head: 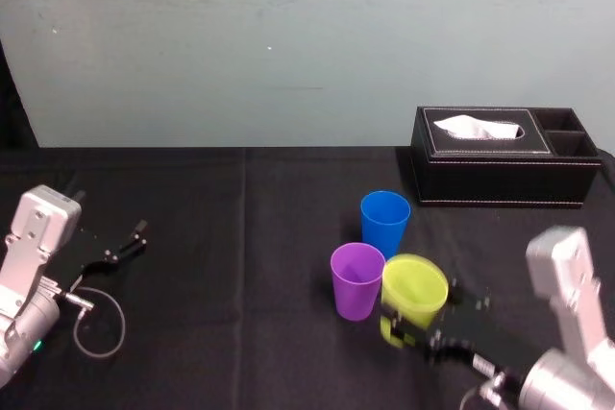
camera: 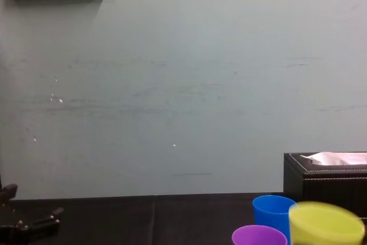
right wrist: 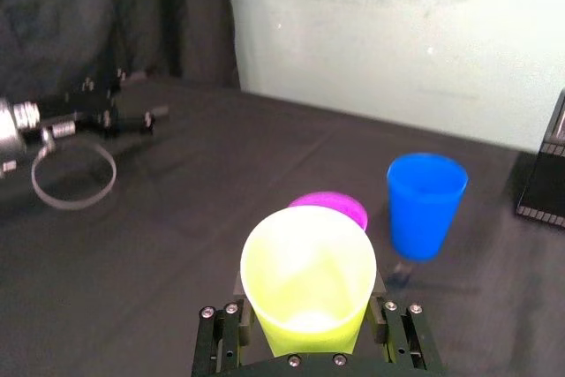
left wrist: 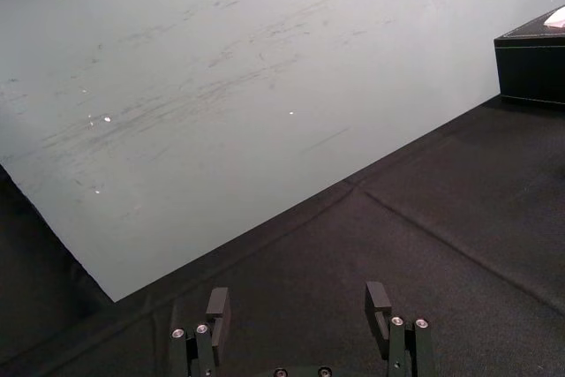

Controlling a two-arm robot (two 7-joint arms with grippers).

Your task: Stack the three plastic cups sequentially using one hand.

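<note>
Yellow-green plastic sits between the jaws of the right gripper (right wrist: 309, 328), which pinch the yellow-green cup (right wrist: 309, 275) by its wall, mouth up and axis near upright. The purple cup (head: 357, 280) stands just to the held cup's left with its rim lower. The blue cup (head: 385, 220) stands just behind the purple cup. The left gripper (left wrist: 298, 308), spread and empty, lies well left of the purple cup; the right arm is far nearer.
</note>
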